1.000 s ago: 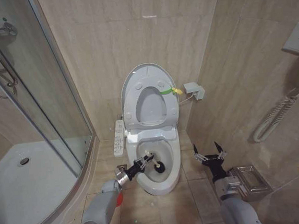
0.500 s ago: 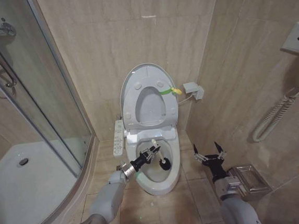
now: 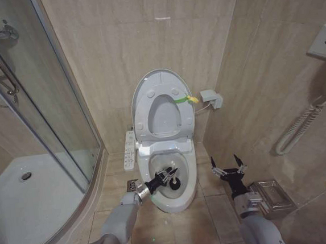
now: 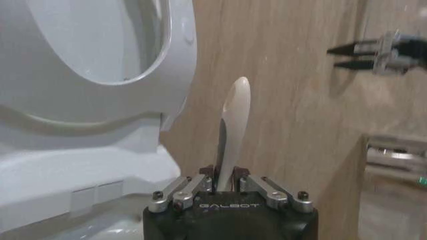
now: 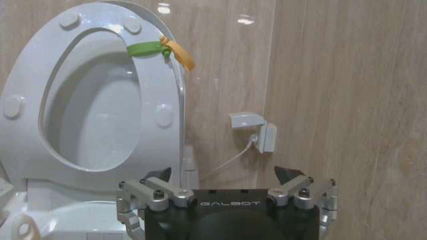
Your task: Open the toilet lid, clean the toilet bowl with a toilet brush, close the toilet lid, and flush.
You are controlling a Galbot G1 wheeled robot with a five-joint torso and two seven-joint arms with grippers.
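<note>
Inside the toilet bowl (image 3: 169, 181), near its centre, the left gripper (image 3: 166, 176) reaches in from the near-left over the rim, fingers clamped on the handle of the toilet brush (image 3: 174, 180). In the head view the dark bristle head sits low in the bowl, just right of the gripper and toward the near side of the basin; whether it touches the ceramic cannot be told. In the left wrist view the same gripper (image 4: 225, 180) has its jaws pinched tight on the white handle (image 4: 233, 130), which rises from between the fingers and ends in a rounded tip in front of the tan tiled wall (image 4: 293, 100). The toilet lid (image 3: 162, 102) stands fully raised against the far wall, with the ring-shaped seat (image 3: 164, 117) folded up against it; a yellow-green loop (image 3: 186, 99) is tied at the lid's right edge. In the right wrist view the lid (image 5: 163, 80) and loop (image 5: 163, 49) show again, with a small white wall fitting (image 5: 257, 131) and its cable to the right of the toilet. The button panel (image 3: 129, 150) lies along the left side of the bowl. The right gripper (image 3: 228, 167) hovers over the floor tiles to the right of the bowl, well apart from it, fingers spread wide and holding nothing. A metal holder (image 3: 272, 197) sits by the right wall, near that arm. The glass shower enclosure (image 3: 32, 127) stands at far left.
</note>
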